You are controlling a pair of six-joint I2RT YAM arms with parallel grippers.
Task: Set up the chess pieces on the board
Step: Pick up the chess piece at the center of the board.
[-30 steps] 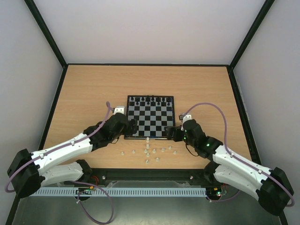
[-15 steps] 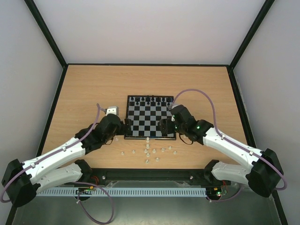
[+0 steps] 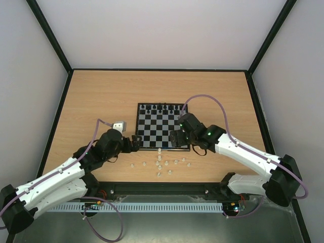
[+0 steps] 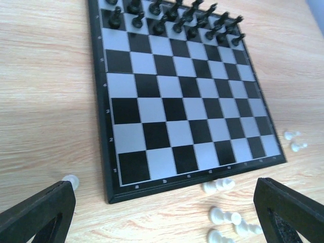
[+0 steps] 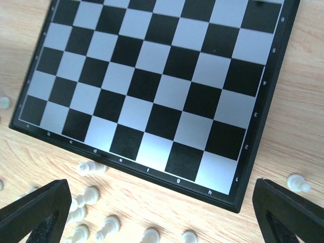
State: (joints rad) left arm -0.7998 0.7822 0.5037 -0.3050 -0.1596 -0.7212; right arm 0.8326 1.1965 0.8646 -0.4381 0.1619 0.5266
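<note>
One chessboard (image 4: 172,116). It carries two rows of black chess pieces (image 4: 158,25), seemingly eight in each, though they crowd too closely to be sure. About a dozen white chess pieces (image 5: 91,166) lie on the tabletop (image 3: 101,96). Two hands: the left hand (image 3: 134,141) and the right hand (image 3: 174,137).

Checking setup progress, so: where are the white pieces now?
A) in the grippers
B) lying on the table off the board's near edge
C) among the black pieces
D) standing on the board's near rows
B: the white pieces lie loose on the table off the near edge of the board, whose near rows are bare.
</note>
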